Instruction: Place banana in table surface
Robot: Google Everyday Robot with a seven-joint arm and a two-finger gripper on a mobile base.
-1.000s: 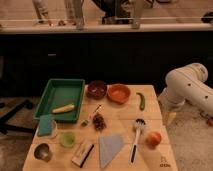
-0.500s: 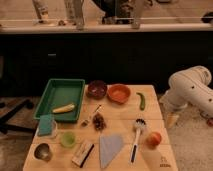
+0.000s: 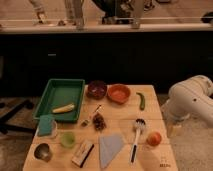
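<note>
I am watching the gripper (image 3: 173, 129) hanging by the right edge of the table surface (image 3: 118, 120), fingers apart, holding nothing. The banana (image 3: 63, 108) is lying in the green tray (image 3: 62, 92), well apart at nine o'clock, pointing from eight to two.

The banana (image 3: 63, 108) lies in the green tray (image 3: 55, 90) on the table surface (image 3: 118, 121); the gripper (image 3: 172, 128) hangs empty, jaws apart, beside its right edge.
</note>
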